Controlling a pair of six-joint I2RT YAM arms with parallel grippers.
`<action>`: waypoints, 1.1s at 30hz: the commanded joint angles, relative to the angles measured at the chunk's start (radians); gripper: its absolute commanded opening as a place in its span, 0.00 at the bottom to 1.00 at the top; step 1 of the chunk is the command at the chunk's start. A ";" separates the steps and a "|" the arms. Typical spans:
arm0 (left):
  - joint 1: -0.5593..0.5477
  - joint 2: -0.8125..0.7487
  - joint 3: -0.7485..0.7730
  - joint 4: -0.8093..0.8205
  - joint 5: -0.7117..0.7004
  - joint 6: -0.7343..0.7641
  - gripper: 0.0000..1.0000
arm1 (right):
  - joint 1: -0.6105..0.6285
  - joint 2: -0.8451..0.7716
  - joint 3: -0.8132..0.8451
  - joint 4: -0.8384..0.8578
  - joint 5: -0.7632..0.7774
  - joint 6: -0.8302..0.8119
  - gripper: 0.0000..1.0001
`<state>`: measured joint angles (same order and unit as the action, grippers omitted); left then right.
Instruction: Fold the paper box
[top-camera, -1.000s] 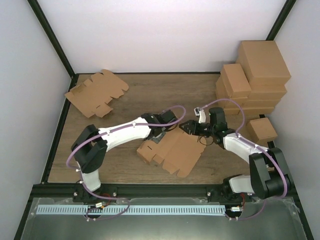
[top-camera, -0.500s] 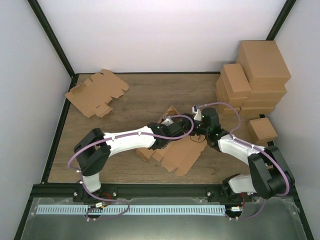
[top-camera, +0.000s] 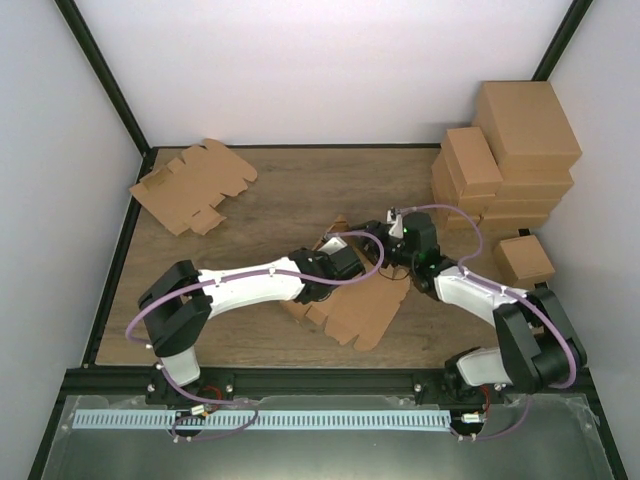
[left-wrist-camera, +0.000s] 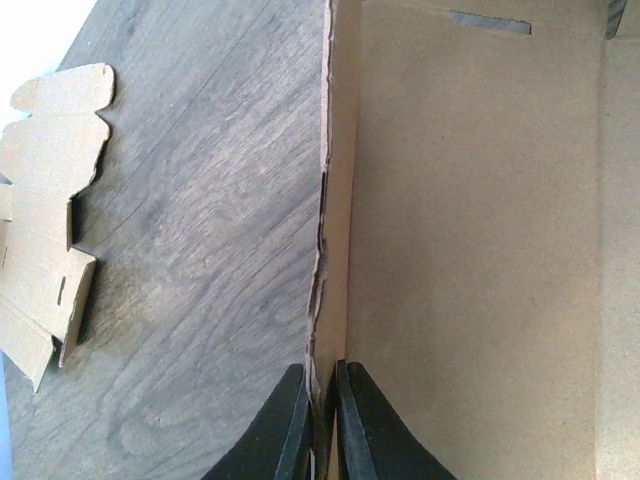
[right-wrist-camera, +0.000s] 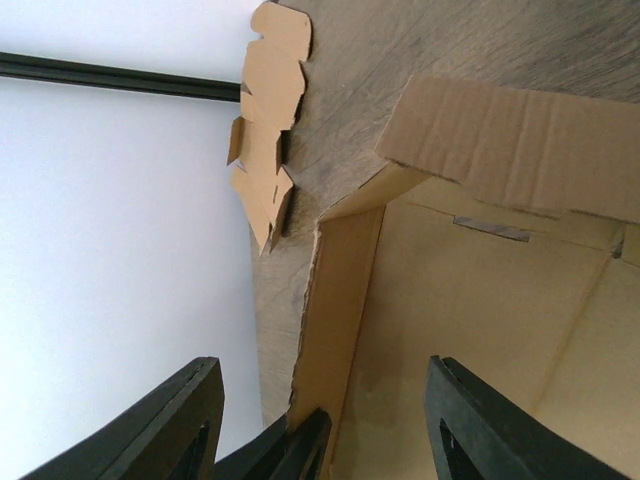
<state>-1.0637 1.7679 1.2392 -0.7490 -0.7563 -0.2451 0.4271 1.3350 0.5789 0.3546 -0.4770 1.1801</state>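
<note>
— Our L arm (top-camera: 250, 282) reaches low to mid-table; left gripper (left-wrist-camera: 320, 372), fingers nearly together, nips the paper box (left-wrist-camera: 470, 250) wall edge.
— And our R arm (top-camera: 470, 290) bends inward opp. it, right gripper (right-wrist-camera: 322, 400) fingers partly open.

No legible text, label, brand, number or sign in any view. The paper box (top-camera: 362, 312), the flat cardboard blank (top-camera: 190, 187) on the tabletop (top-camera: 300, 190) and the stacked cartons (top-camera: 525, 125) show plain brown faces only, as far as the views resolve.
</note>
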 joint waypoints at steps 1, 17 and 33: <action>-0.007 0.030 -0.004 0.015 -0.027 0.005 0.10 | 0.009 0.073 0.066 0.034 -0.031 0.027 0.57; 0.244 -0.215 -0.105 0.222 0.723 -0.053 0.61 | 0.010 0.145 0.187 -0.142 -0.010 -0.077 0.59; 0.546 -0.218 -0.419 0.358 1.021 -0.167 0.75 | 0.113 0.215 0.297 -0.351 0.011 -0.076 0.62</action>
<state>-0.5278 1.5490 0.8589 -0.4618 0.2310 -0.3954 0.5255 1.5219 0.8497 0.0216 -0.4446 1.1000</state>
